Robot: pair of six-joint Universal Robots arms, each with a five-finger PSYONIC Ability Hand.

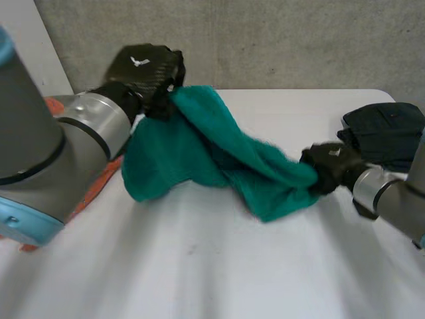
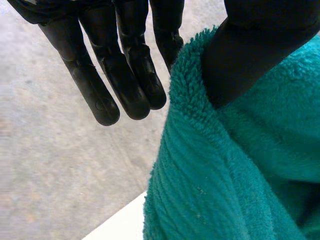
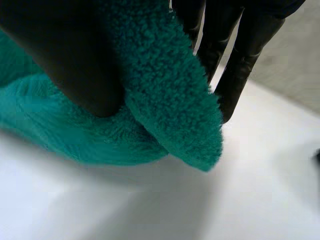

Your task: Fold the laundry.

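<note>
Teal towel [image 1: 199,146] hanging between two hands.
Left hand [image 1: 143,66], upper left, is pinching its raised edge; right hand [image 1: 330,163], middle right, is pinching its lower end.

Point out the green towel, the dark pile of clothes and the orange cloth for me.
green towel [image 1: 192,156], head view, its sagging middle.
dark clothes [image 1: 388,129], head view, top of the pile.
orange cloth [image 1: 101,183], head view, its visible strip.
</note>
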